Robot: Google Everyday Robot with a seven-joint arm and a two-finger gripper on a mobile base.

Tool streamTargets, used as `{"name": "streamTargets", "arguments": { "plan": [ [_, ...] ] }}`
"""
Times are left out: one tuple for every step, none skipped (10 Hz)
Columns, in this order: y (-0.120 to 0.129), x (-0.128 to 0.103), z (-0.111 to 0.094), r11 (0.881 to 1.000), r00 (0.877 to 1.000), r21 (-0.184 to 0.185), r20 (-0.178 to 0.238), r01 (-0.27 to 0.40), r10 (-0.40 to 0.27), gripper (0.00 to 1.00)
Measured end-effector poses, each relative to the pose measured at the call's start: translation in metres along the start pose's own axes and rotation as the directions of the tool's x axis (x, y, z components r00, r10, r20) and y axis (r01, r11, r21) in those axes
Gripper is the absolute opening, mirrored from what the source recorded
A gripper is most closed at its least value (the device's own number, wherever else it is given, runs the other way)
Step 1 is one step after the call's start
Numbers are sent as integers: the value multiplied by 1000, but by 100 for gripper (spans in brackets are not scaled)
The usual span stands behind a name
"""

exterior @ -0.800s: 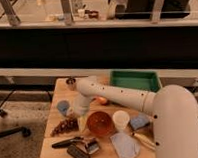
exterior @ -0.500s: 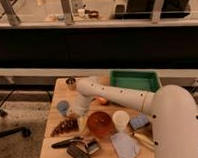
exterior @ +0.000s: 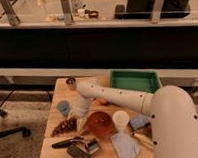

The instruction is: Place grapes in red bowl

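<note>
A light wooden table [exterior: 52, 146] carries everything. At its left side the grapes [exterior: 64, 126] lie on the bare wood as a dark reddish-purple, knobbly, roughly triangular cluster, outside the bowl. Just behind them stands a small pale-blue cup [exterior: 63, 108], and farther back a short shiny metal cup [exterior: 71, 83]. In front, a black-handled tool [exterior: 66, 143] lies flat near a dark rectangular block [exterior: 79, 153].

The gripper [exterior: 80, 119] hangs low between the grapes and the red bowl [exterior: 100, 123], right at the cluster's right end; whether it is open, closed or touching the fruit cannot be told. The red bowl is round, glossy and orange-red. Just right of it stands a plain white cup [exterior: 120, 120]. Behind sits a rectangular green plastic tray [exterior: 135, 81]. The smooth white arm [exterior: 123, 97] swells into a bulky rounded shell at far right.
</note>
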Motion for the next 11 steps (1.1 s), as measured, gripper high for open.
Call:
{"name": "streamTargets", "arguments": {
  "plan": [
    [0,0,0,1000,1000,0,1,1,-1,37],
    [1,0,1,1000,1000,0,1,4,-4,25],
    [1,0,1,1000,1000,1,3,6,-6,15],
    [0,-1,2,1000,1000,5,5,6,-6,6],
    [1,-1,2,1000,1000,6,5,7,-7,1],
    [1,-1,3,1000,1000,3,6,9,-9,0],
    [2,-2,3,1000,1000,2,6,10,-10,0],
    [2,-2,3,1000,1000,1,7,11,-11,0],
    [2,-2,2,1000,1000,1,9,10,-10,0],
    [2,-3,2,1000,1000,2,11,10,-10,0],
    [2,-3,2,1000,1000,2,12,10,-10,0]
  ]
}}
